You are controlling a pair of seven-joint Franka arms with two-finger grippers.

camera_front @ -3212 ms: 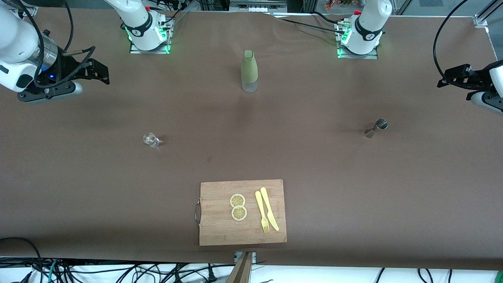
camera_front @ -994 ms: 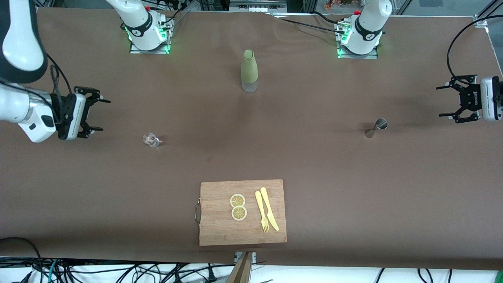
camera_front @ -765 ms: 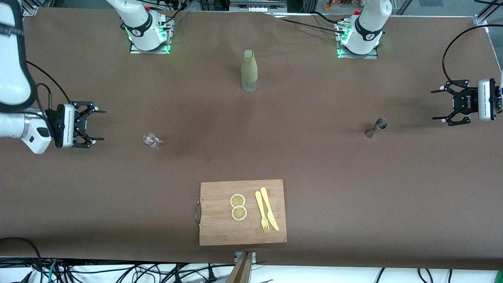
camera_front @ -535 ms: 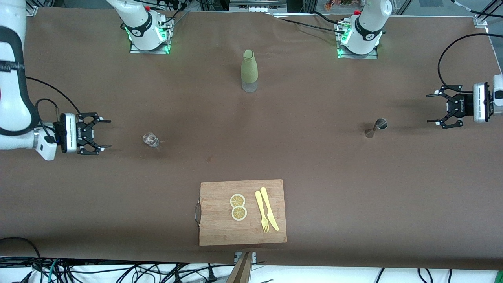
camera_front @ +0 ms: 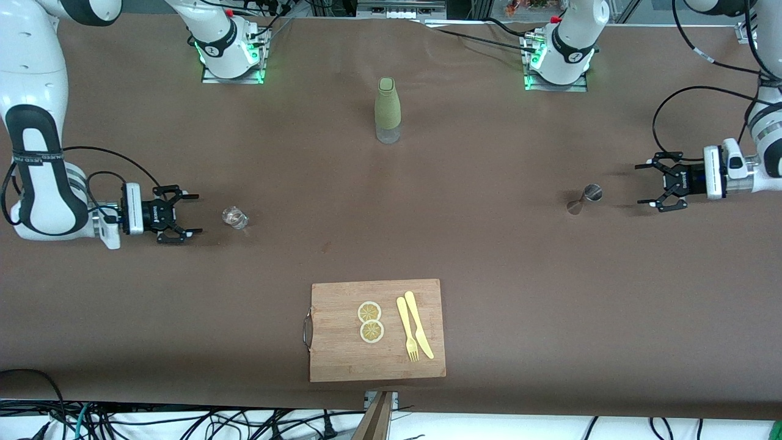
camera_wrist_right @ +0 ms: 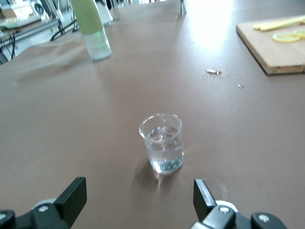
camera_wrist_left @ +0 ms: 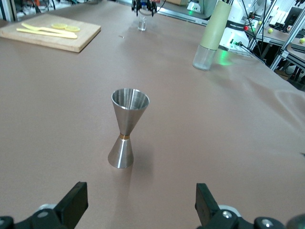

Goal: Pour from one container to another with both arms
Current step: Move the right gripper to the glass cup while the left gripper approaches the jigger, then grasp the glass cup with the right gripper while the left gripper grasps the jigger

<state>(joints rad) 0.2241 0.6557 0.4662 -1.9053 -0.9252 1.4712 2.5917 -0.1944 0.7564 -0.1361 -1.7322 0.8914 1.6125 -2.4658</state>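
Note:
A small clear glass [camera_front: 234,217] [camera_wrist_right: 162,149] with liquid in it stands upright toward the right arm's end of the table. My right gripper [camera_front: 190,214] [camera_wrist_right: 138,198] is low beside it, open, pointing at it with a short gap between. A steel double-cone jigger [camera_front: 584,198] [camera_wrist_left: 126,134] stands upright toward the left arm's end. My left gripper [camera_front: 643,184] [camera_wrist_left: 141,202] is low beside the jigger, open and apart from it. Neither gripper holds anything.
A green-sleeved bottle [camera_front: 387,110] stands mid-table near the arm bases. A wooden cutting board [camera_front: 342,360] lies near the front edge with two lemon slices [camera_front: 370,321], a yellow fork [camera_front: 407,330] and a yellow knife [camera_front: 419,325].
Both arms have come down and inward. The right gripper closed in on the glass and the left gripper on the jigger. Glass, jigger and bottle have not moved.

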